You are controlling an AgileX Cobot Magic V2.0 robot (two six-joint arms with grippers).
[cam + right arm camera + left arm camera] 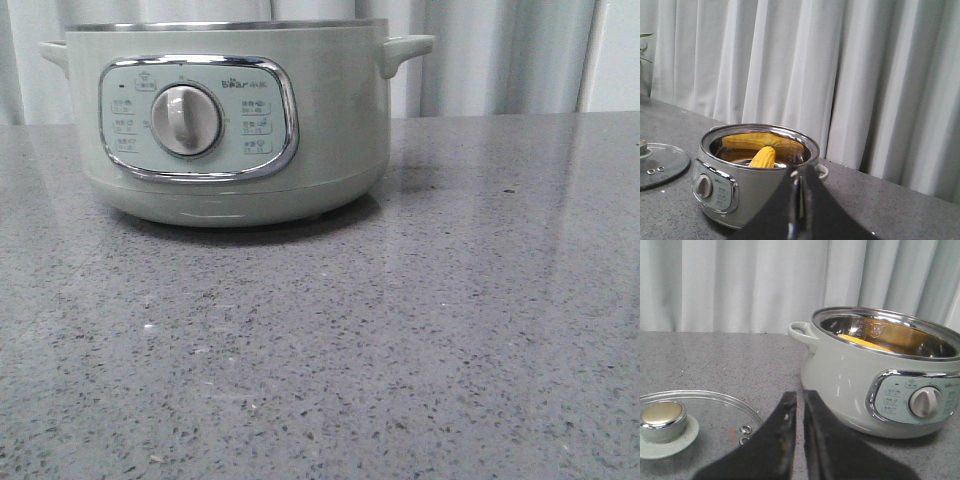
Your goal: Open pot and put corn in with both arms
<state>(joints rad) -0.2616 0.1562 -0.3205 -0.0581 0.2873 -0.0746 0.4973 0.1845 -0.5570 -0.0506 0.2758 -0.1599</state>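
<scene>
Here the corn (763, 157) sits inside the pot (752, 172), a yellow cob leaning with its tapered end up against the steel wall, its reflection spread golden across the inner metal behind it. In the right wrist view the pot stands in the lower left of the frame, open, its steel rim bare. The left wrist view shows the pot (880, 375) at the right side of the frame, with a sliver of the yellow corn (862, 341) visible just over the near rim. From the front view only the pot's (225, 120) pale-green outside fills the upper left of the frame, dial (186, 119) centred in the chrome-framed panel, and the cob is hidden behind the wall.

The glass lid (695, 425) lies flat on the grey speckled table (400, 330), in the lower left of the left wrist frame, knob up, apart from the pot. It also shows at the left edge of the right wrist frame, lid (662, 165) beside the pot.

The left gripper (799, 405) has its dark fingers nearly pressed together, a thin gap between them, holding nothing. The right gripper (799, 177) likewise stands pressed together and empty, in front of the pot. White curtains (840, 75) hang behind.
</scene>
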